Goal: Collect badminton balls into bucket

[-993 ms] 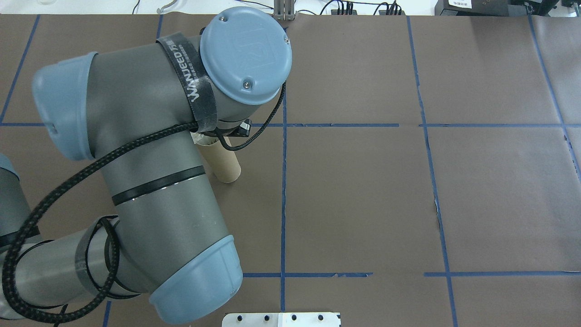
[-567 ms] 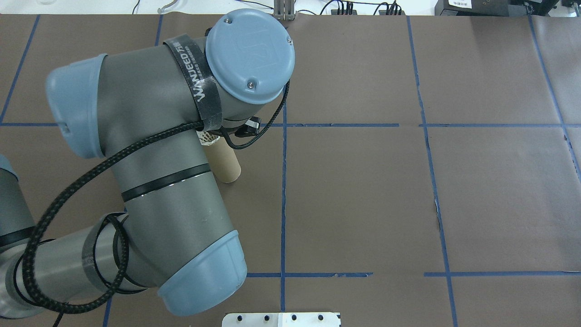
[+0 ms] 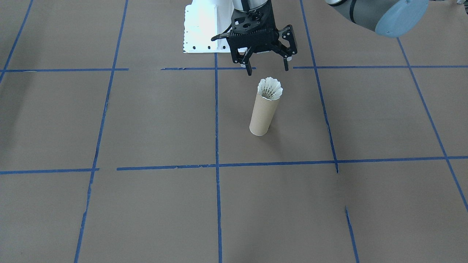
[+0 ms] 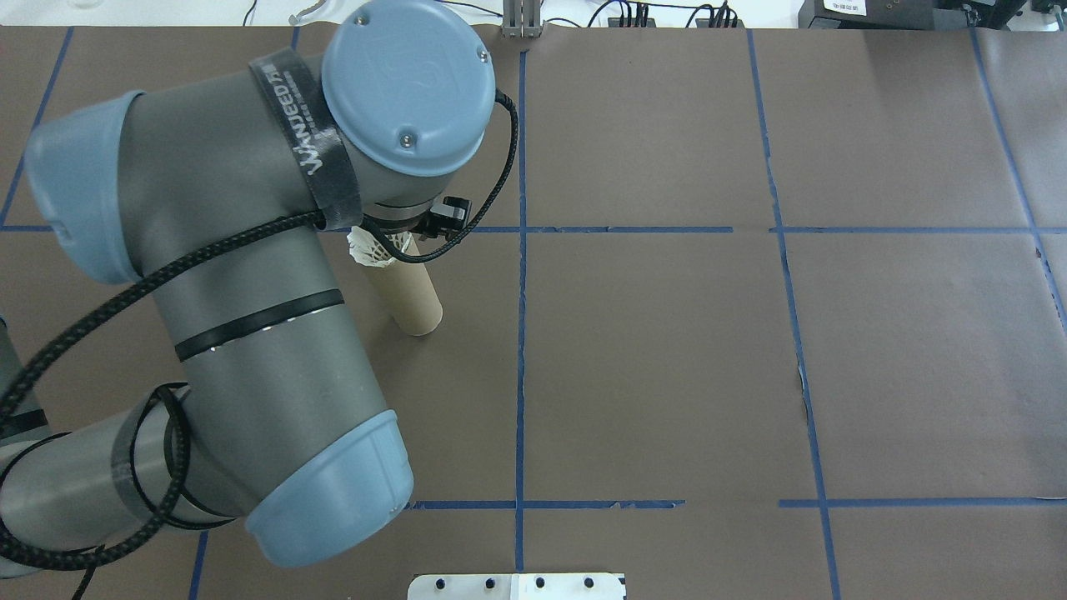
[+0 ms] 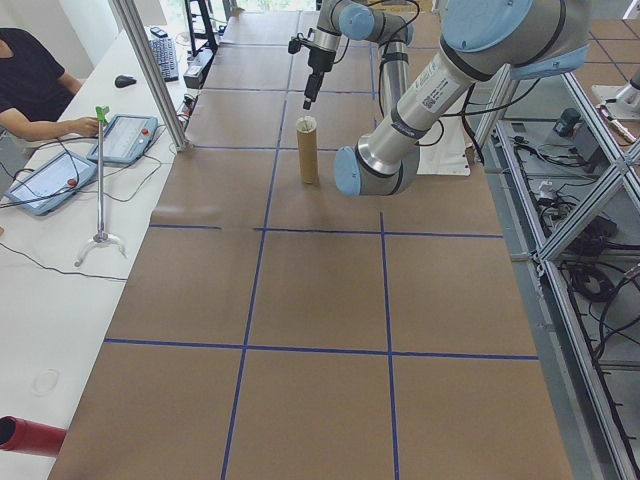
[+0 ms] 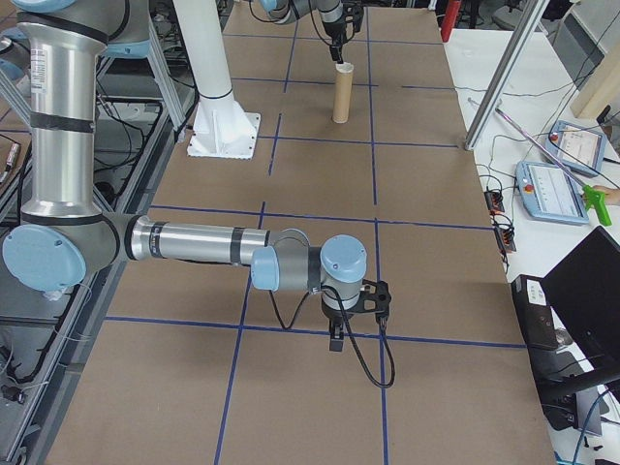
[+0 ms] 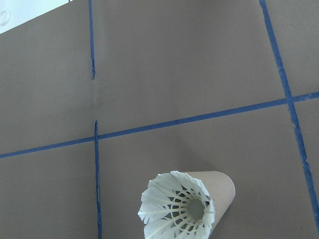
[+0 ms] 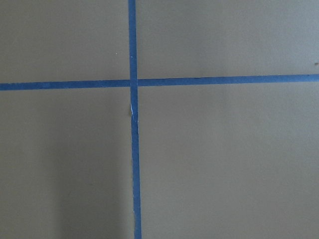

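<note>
The bucket (image 3: 264,115), a tan cardboard tube, stands upright on the brown table. A white feathered badminton ball (image 3: 270,88) sits in its mouth, feathers flaring above the rim, cork tip hidden inside. My left gripper (image 3: 268,70) hangs open just above the feathers, touching nothing. From overhead my left wrist hides the gripper, with the badminton ball (image 4: 369,247) and bucket (image 4: 408,296) showing beside it. The left wrist view looks down on the badminton ball (image 7: 177,211) in the bucket (image 7: 222,186). My right gripper (image 6: 354,315) shows only in the exterior right view, low over the table; I cannot tell its state.
Blue tape lines (image 3: 216,109) divide the brown table cover into squares. The white robot base (image 3: 204,27) stands behind the bucket. A person sits at a side desk (image 5: 60,250) with tablets (image 5: 125,138) and a small stand (image 5: 100,180).
My left wrist has shifted left in the overhead view, uncovering more of the badminton ball in the bucket's mouth. The bucket has stayed in place.
</note>
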`<action>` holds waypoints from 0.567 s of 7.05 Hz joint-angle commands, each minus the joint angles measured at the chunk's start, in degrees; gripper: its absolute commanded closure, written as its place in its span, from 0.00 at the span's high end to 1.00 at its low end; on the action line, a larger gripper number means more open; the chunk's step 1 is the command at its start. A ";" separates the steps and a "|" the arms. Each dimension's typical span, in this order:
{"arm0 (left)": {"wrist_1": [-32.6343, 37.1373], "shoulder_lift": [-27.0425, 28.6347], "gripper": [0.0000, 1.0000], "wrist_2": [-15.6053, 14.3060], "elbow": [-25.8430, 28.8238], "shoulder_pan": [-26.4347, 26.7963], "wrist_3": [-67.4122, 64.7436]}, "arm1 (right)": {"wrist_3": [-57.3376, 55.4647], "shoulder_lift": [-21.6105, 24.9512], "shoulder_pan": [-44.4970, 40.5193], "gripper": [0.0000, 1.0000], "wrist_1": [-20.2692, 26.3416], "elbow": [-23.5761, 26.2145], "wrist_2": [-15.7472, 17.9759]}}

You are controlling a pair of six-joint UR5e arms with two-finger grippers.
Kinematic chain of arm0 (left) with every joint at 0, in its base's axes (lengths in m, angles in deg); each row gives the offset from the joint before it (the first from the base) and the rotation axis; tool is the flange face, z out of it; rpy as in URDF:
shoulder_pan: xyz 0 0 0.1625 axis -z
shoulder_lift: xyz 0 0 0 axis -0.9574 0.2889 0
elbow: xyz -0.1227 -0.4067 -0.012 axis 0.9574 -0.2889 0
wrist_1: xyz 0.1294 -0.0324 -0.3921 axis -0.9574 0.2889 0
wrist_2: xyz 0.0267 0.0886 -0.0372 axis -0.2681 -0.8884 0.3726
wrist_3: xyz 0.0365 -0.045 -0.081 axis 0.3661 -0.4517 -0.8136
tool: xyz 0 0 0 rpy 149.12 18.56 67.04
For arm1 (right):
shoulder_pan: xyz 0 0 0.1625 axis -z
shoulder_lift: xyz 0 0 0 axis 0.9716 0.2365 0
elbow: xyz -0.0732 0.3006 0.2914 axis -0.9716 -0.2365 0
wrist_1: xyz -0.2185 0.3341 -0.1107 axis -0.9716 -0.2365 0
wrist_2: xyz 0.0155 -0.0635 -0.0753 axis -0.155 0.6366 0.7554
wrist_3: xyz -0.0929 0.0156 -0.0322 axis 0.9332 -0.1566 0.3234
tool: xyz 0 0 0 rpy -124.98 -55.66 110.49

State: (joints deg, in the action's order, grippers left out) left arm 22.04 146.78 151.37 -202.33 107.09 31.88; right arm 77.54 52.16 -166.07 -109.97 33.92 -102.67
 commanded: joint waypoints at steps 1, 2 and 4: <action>6.62 -4.41 1.00 4.94 -1.84 6.86 8.85 | 0.02 0.00 0.02 1.00 0.00 0.00 0.06; 12.49 -9.06 1.00 9.50 -1.85 10.99 14.65 | -0.07 -0.09 0.02 1.00 0.00 0.00 -0.02; 24.00 -17.32 1.00 16.97 -1.24 18.46 21.43 | 0.02 -0.09 0.02 1.00 0.00 0.00 0.06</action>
State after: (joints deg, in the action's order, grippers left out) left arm 38.79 134.83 163.10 -203.97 120.68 48.46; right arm 77.53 52.08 -166.06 -109.97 33.89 -102.67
